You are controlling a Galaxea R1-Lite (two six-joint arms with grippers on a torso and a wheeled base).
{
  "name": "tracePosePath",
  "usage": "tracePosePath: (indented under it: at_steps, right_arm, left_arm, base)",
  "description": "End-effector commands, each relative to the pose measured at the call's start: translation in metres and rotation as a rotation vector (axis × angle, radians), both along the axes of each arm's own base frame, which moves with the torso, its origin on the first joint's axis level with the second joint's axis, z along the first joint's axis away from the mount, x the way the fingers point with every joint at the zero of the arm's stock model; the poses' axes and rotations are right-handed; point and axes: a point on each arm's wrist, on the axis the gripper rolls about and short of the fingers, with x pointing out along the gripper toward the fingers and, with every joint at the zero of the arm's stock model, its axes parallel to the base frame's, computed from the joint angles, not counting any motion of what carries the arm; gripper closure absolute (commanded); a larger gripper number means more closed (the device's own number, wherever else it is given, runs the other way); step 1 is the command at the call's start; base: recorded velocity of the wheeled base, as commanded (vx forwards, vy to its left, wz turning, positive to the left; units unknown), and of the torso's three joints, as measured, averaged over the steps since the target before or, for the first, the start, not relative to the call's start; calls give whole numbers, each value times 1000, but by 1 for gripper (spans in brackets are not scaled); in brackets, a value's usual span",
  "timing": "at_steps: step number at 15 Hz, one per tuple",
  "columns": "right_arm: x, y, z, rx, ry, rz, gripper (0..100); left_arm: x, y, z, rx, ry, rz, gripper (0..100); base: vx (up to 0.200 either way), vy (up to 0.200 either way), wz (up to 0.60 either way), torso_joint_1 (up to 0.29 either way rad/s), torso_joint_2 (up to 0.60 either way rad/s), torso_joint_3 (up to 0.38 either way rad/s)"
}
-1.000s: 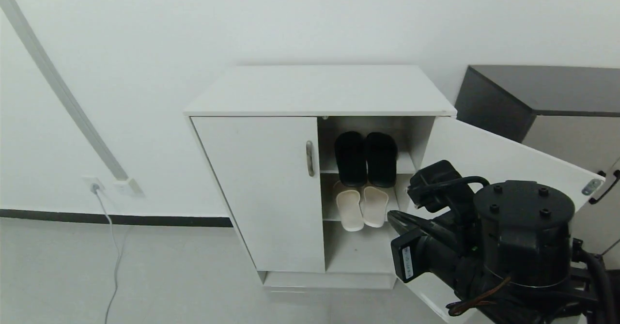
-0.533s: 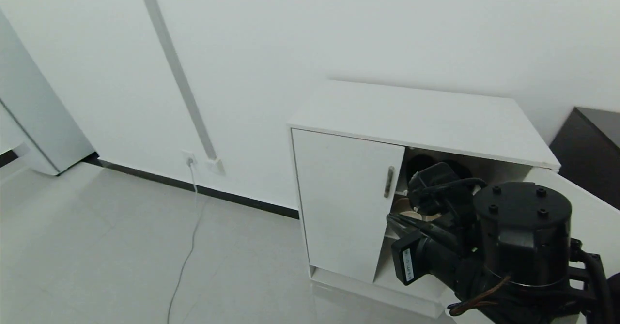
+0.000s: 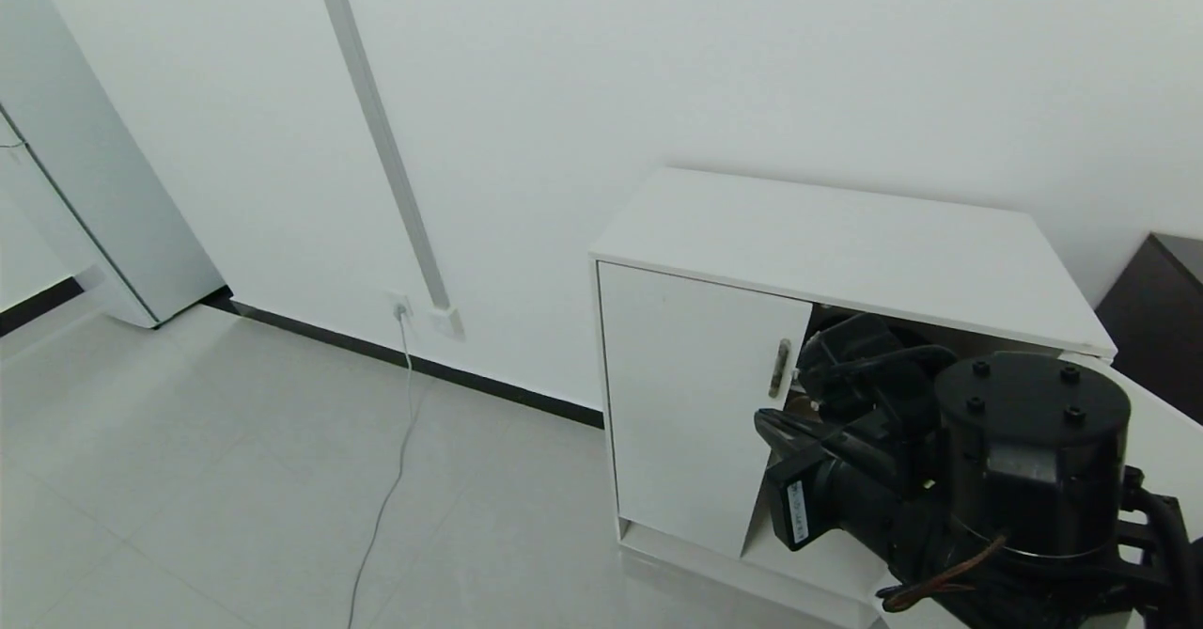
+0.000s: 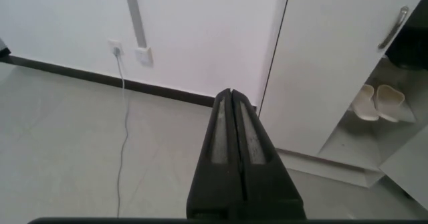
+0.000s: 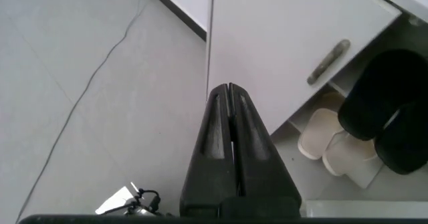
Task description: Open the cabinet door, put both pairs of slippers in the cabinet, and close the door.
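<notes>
Both of my hands are pressed fully shut, with nothing between the fingers. My left hand (image 4: 231, 92) hangs above the grey floor (image 4: 67, 150) in front of the cabinet (image 3: 846, 243). My right hand (image 5: 229, 86) hangs before the cabinet's closed left door (image 5: 281, 37), which carries a metal handle (image 5: 328, 61). The cabinet's right side stands open, its right door (image 3: 1163, 436) swung outward. Inside, the white slippers (image 5: 332, 144) lie side by side on a shelf. The black slippers (image 5: 388, 114) sit on the shelf above them, their ends jutting past its edge. A grey cable (image 3: 385, 488) trails over the floor from a wall socket (image 3: 400, 307).
</notes>
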Motion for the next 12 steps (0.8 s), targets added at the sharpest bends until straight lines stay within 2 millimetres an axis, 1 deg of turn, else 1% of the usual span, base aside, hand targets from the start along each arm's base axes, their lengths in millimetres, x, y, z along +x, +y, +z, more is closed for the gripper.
tracePosePath:
  at_steps: [1,9,12]
  right_arm:
    - [-1,0,0,1,-1,2,100]
    - [-1,-1,1,5,-3,0,100]
    - [-1,-1,1,4,-17,3,100]
  left_arm:
    - [0,0,0,0,0,0,100]
    - [0,0,0,0,0,0,100]
    - [0,0,0,0,0,0,100]
  base:
    - [0,0,-600,2,-7,12]
    - [0,0,-600,5,2,2]
    - [0,0,0,0,0,0]
